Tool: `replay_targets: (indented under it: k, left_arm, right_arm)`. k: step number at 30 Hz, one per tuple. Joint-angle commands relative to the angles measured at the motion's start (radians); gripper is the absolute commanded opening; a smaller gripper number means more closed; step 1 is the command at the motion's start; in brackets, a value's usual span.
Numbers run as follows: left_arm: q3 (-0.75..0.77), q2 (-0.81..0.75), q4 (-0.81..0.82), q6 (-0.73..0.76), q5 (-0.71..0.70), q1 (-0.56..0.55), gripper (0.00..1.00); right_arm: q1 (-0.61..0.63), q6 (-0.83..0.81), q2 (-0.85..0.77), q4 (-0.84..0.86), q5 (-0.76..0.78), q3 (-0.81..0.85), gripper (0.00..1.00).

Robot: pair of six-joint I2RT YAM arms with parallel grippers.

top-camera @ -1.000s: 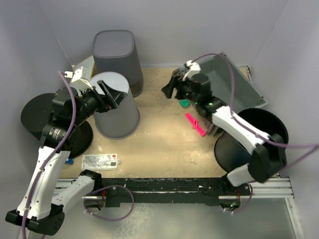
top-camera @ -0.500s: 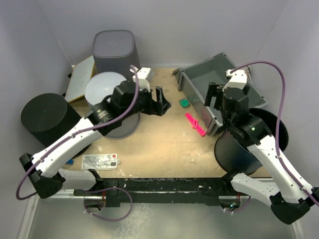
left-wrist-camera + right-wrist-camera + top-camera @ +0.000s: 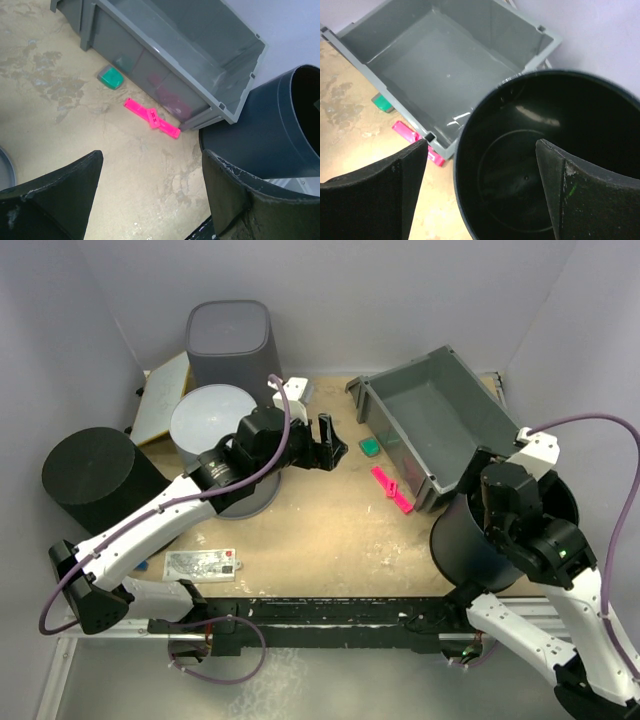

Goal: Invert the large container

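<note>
Tan bench point(image 3: 320, 530): right gripper point(image 3: 481, 142) hovers over the mouth-up black bucket point(image 3: 462, 540), jaws spread, apparently for a rim grasp; left gripper point(image 3: 150, 155) likewise spread, empty.

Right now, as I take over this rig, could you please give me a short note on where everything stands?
Left pincer: open and empty, above the table between the light grey bucket and the grey bin.
Right pincer: open and empty, over the rim of the black bucket.
Black bucket: right near corner, mouth up. The grey bin is behind it, also mouth up and empty.
Done: nothing is gripped and neither is turned over.
Left: grip the large container, which looks to be the black bucket, and turn it upside down.
</note>
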Motion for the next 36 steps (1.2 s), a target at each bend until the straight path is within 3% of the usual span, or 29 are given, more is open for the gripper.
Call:
replay_targets:
  k: [1,6,15,18,22,26,31,36]
  left_arm:
    - [-0.023,0.001,0.086,-0.015,0.005,0.000,0.77]
    - [-0.046,0.005,0.109,-0.028,0.011,0.000,0.77]
    - [-0.072,0.008,0.123,-0.043,0.021,0.000,0.77]
    - [-0.077,0.012,0.128,-0.043,0.022,0.000,0.77]
    - [-0.080,0.020,0.129,-0.043,0.018,0.000,0.77]
    - [-0.085,0.023,0.138,-0.054,-0.013,0.001,0.78]
    - [-0.080,0.030,0.132,-0.087,-0.091,0.000,0.78]
    - [-0.095,0.009,0.155,-0.114,-0.122,0.000,0.78]
  right_arm:
    - [0.000,0.127,0.016,-0.071,-0.067,-0.056,0.86]
    - [0.001,0.145,0.027,-0.052,-0.149,-0.081,0.81]
    - [0.001,0.148,0.035,-0.025,-0.153,-0.114,0.56]
    - [0.001,0.138,0.033,-0.024,-0.154,-0.108,0.39]
    - [0.001,0.092,0.011,-0.026,-0.164,-0.051,0.00]
    - [0.001,-0.020,0.010,-0.049,-0.166,0.058,0.00]
    - [0.002,-0.104,0.091,-0.144,-0.154,0.312,0.00]
    - [0.002,-0.182,0.157,-0.188,-0.235,0.557,0.00]
